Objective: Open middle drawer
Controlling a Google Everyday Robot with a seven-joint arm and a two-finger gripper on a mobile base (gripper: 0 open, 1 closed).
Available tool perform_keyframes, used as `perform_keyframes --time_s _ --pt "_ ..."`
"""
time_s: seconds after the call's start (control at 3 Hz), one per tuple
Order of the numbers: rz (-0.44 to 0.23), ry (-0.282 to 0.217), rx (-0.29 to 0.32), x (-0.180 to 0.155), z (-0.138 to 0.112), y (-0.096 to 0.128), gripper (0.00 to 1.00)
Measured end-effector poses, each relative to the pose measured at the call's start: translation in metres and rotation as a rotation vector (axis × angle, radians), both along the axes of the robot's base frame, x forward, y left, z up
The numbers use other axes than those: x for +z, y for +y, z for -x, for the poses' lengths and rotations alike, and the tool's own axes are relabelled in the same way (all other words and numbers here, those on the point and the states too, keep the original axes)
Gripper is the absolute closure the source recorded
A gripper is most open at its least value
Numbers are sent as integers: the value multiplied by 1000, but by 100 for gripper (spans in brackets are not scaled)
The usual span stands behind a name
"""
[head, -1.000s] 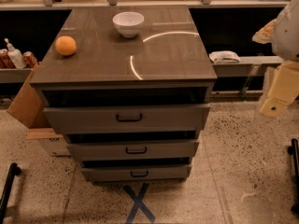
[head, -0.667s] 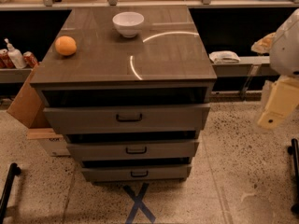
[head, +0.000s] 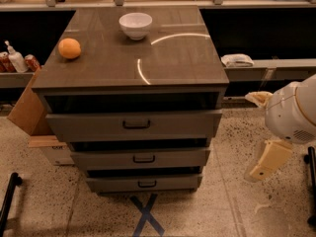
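The grey-brown cabinet [head: 103, 73] has three drawers stacked in front, each with a small black bar handle. The middle drawer [head: 103, 159] sits between the taller top drawer [head: 89, 126] and the narrow bottom drawer [head: 113, 184]; its handle [head: 143, 158] is at centre. All three fronts stand stepped out a little, with dark gaps above them. My gripper [head: 269, 161], a cream-coloured part hanging below the white round arm joint [head: 295, 108], is to the right of the cabinet just above the cabinet top's height, apart from it.
An orange [head: 69, 48] and a white bowl [head: 135, 24] sit on the cabinet top. A cardboard box [head: 27, 110] leans at the left. Bottles [head: 15, 59] stand on the left shelf, and a white cloth [head: 237, 60] lies on the right shelf. A blue tape X [head: 146, 215] marks the floor.
My arm and gripper have moved down and to the left, to just above the height of the cabinet top. The drawers have not moved.
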State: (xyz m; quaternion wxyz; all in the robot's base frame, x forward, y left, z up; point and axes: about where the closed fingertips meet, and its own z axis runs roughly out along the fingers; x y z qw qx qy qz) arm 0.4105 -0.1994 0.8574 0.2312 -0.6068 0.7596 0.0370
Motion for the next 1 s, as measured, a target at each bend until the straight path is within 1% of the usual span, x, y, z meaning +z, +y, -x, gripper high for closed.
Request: perform_keyframes --time_s 0.33,0.67,1.0 --pt "0 0 0 0 0 0 0" --pt "7 -23 7 -5 1 2 0" --pt "-30 -17 40 -41 3 12 0"
